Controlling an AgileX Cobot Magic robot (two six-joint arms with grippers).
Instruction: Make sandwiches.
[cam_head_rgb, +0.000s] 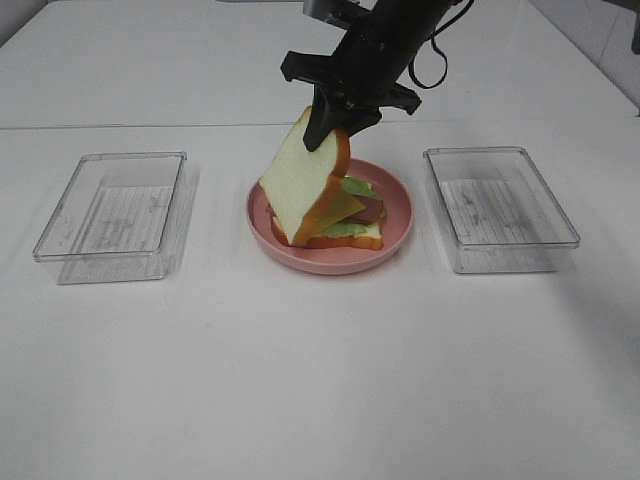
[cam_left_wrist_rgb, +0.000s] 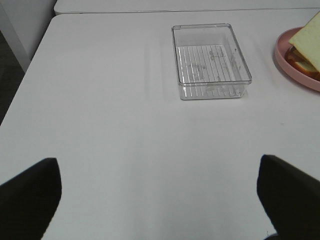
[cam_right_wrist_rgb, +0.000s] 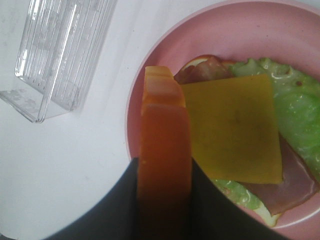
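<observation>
On the round pink plate (cam_head_rgb: 398, 205) lies the open sandwich stack: a bottom bread slice (cam_head_rgb: 350, 238), green lettuce (cam_right_wrist_rgb: 295, 110), reddish bacon (cam_right_wrist_rgb: 287, 187) and a yellow cheese slice (cam_right_wrist_rgb: 235, 130) on top. My right gripper (cam_head_rgb: 328, 125) is shut on the upper edge of another white bread slice (cam_head_rgb: 298, 175), which hangs tilted with its lower corner down at the stack. In the right wrist view its orange crust (cam_right_wrist_rgb: 165, 150) sits between the jaws of the right gripper (cam_right_wrist_rgb: 165, 200). My left gripper (cam_left_wrist_rgb: 160, 200) stands open over bare table, far from the plate (cam_left_wrist_rgb: 290, 60).
A clear plastic box (cam_head_rgb: 115, 215) stands left of the plate and a second one (cam_head_rgb: 500, 205) stands to its right; both hold nothing. The left box (cam_left_wrist_rgb: 210, 60) lies ahead of the left gripper. The white table's far half meets a seam behind the plate.
</observation>
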